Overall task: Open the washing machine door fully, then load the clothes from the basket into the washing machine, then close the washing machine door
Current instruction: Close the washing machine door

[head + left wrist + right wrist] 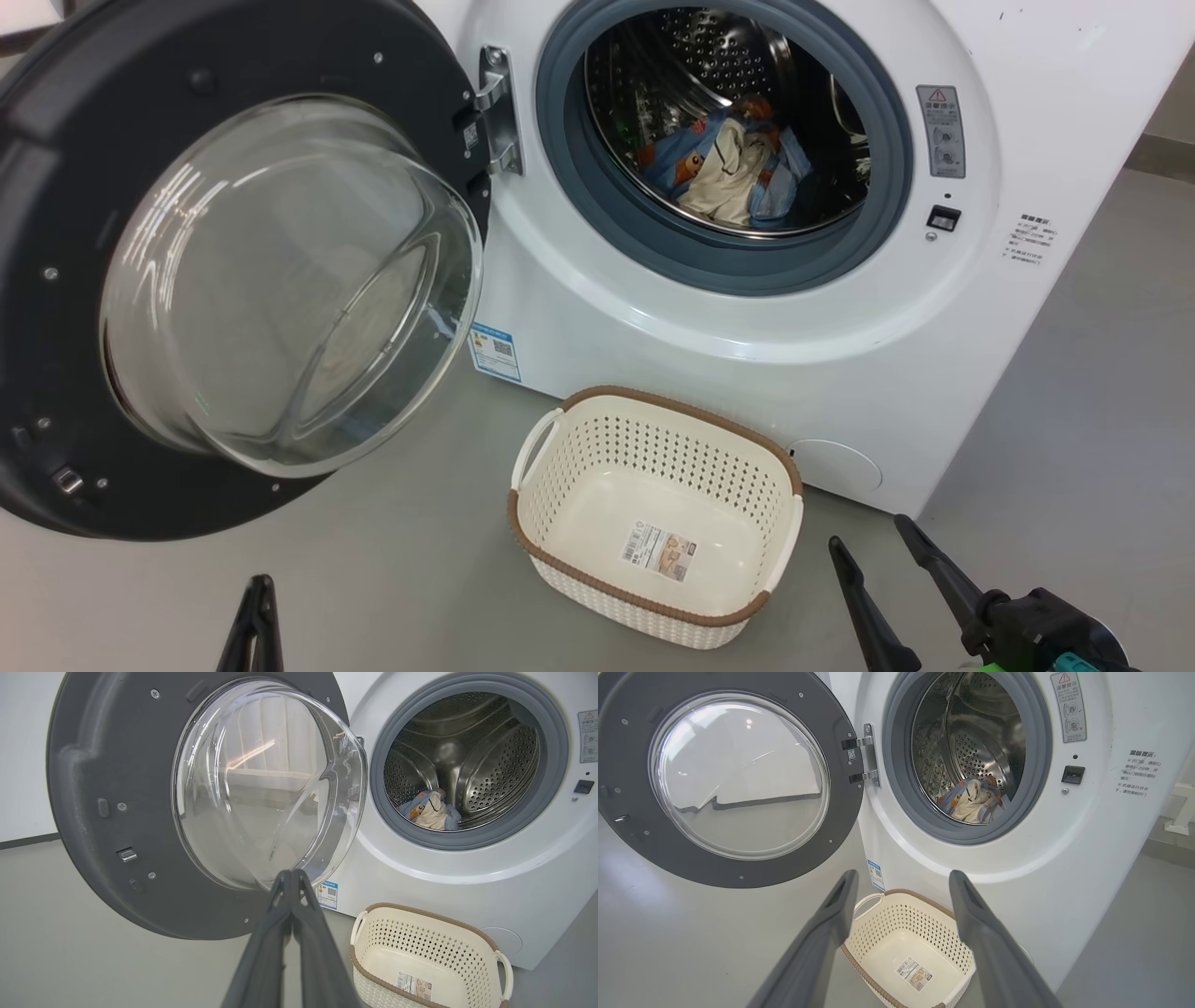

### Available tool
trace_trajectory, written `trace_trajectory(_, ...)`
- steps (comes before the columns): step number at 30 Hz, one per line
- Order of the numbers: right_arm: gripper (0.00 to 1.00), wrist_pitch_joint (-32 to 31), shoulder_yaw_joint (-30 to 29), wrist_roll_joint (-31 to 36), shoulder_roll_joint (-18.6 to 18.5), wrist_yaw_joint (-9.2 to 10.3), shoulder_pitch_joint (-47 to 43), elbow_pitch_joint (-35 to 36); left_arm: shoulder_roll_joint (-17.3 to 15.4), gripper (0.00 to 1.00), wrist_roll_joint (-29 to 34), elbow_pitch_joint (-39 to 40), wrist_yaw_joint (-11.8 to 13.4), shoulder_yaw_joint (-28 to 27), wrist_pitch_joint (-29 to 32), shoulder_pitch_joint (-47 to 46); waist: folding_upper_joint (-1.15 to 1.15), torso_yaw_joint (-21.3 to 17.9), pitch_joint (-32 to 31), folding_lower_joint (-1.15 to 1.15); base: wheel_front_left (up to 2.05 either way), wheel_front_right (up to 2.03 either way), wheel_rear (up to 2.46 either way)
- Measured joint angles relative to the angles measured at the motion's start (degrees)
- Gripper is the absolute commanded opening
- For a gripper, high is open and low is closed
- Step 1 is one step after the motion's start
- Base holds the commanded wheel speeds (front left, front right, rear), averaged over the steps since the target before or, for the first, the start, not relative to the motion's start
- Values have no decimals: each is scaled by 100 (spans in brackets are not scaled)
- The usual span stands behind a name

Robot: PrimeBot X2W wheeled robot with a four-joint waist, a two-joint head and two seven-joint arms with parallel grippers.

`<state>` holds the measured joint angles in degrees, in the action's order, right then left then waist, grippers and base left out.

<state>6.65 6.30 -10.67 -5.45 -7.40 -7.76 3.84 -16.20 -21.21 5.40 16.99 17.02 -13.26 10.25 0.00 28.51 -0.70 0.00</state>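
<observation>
Grey floor [373, 579] before the white washing machine [1074, 140], which occupies the upper right of the head view; the washing machine door [56, 392] stands swung wide open at the upper left, its glass bowl [280, 280] bulging toward the camera, and the clothes [733, 168] lie inside the steel drum [691, 65] at top centre. The basket [653, 403] sits on the floor at lower centre, just before the machine's front, a paper label [658, 551] on its bottom. Left gripper [260, 590], lower left, jaws pressed together on nothing; right gripper [868, 532], lower right, jaws spread wide, holding nothing.
</observation>
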Motion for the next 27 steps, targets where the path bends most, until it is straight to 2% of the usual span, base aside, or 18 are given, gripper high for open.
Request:
trace_trajectory(7, 100, 1, 1, -3, 0, 0, 0, -18, -2, 0, -43, 38, 0, 8, 0, 0, 0, 29, -12, 0, 0, 0, 0)
trace_trajectory(10, 100, 1, 0, -3, 0, 0, 0, -18, 153, 0, -481, 201, -80, -114, -13, 0, 0, 40, -7, 0, 0, 0, 0)
trace_trajectory(18, 100, 0, -11, -3, -5, 0, 0, 14, 864, 0, -2558, 895, -1163, -866, -96, -1, 0, 55, 26, 0, 0, 0, 0)
trace_trajectory(19, 100, 0, -11, -3, -5, 0, 0, 14, 864, 0, -2558, 895, -1163, -866, -96, -1, 0, 55, 26, 0, 0, 0, 0)
trace_trajectory(24, 100, -8, -26, -3, -7, 0, -1, 52, 1185, 0, -4591, 1335, -1934, -1435, -96, -1, 0, 61, 30, 0, 0, 0, 0)
trace_trajectory(27, 100, -10, -38, -3, -5, 0, -1, 86, 1234, 0, -5577, 1529, -2129, -1775, -89, -1, 0, 66, 46, 0, 0, 0, 0)
